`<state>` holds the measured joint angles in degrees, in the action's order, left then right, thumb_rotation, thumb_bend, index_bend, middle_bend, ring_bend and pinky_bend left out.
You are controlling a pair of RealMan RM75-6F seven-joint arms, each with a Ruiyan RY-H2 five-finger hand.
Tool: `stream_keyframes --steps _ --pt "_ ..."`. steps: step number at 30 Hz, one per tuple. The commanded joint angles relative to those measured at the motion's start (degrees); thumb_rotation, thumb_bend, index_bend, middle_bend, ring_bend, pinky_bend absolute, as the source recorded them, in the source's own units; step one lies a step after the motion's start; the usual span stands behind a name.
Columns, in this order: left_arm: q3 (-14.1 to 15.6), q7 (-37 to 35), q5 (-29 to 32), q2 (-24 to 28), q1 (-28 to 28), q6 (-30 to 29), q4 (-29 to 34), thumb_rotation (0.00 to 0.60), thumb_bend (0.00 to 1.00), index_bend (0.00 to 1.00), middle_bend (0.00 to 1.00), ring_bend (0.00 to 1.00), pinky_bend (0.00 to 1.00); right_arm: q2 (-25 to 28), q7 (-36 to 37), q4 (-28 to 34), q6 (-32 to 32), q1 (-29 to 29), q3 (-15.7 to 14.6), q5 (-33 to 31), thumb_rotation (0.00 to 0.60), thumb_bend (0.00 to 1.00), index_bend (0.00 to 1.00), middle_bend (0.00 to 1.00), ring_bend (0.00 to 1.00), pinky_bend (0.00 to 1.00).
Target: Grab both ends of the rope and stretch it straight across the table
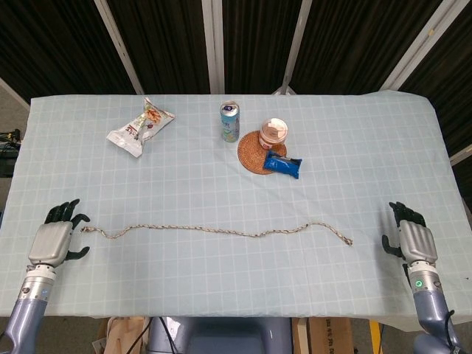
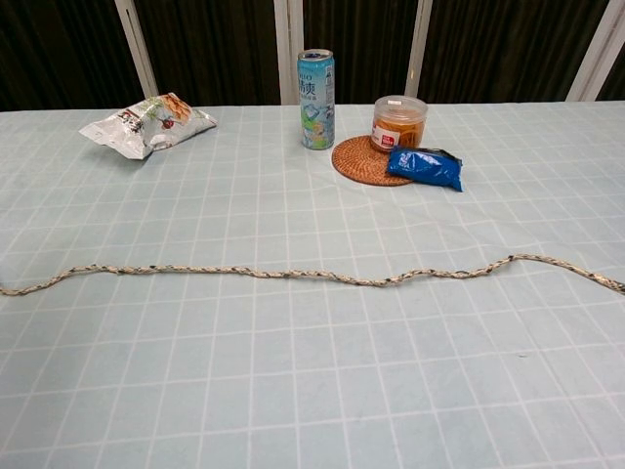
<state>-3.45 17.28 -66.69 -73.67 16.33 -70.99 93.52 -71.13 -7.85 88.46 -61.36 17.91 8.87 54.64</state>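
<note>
the rope (image 1: 221,230) lay slack and wavy across the table (image 1: 354,169). near the side edges, left hand (image 1: 53,240) and right hand (image 1: 414,241) were spread, holding nothing, well apart.

Braided beige rope (image 1: 221,231) lies slack, wavy, across table's near half, both ends free.
</note>
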Motion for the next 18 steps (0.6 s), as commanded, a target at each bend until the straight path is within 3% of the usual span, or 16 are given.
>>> stream_keyframes --steps 1,7,12,18 --pt "-0.36 -2.45 -0.99 3.15 -1.21 -1.78 3.95 0.6 0.16 0.24 0.0 0.0 0.0 1.28 1.38 2.14 -1.68 -0.83 0.37 1.49 0.6 0.5 0.0 0.0 0.0 0.0" --pt "0.55 -10.0 -10.34 6.3 -4.62 -9.24 5.01 0.6 0.12 0.05 0.0 0.0 0.0 3.21 3.9 5.02 -10.03 -3.48 -0.38 11.82 0.6 0.4 0.0 0.0 0.0 0.0" --pt "3.16 -12.78 -17.78 7.35 -7.66 -15.07 1.29 0.6 0.11 0.01 0.0 0.0 0.0 4.06 5.01 4.88 -19.35 -7.45 -3.37 22.03 0.6 0.39 0.0 0.0 0.0 0.0" --pt "4.24 -15.29 -22.17 8.27 -9.53 -18.79 -0.17 0.6 0.1 0.0 0.0 0.0 0.0 6.39 9.68 4.57 -26.05 -11.42 -5.61 28.49 0.6 0.38 0.0 0.0 0.0 0.0"
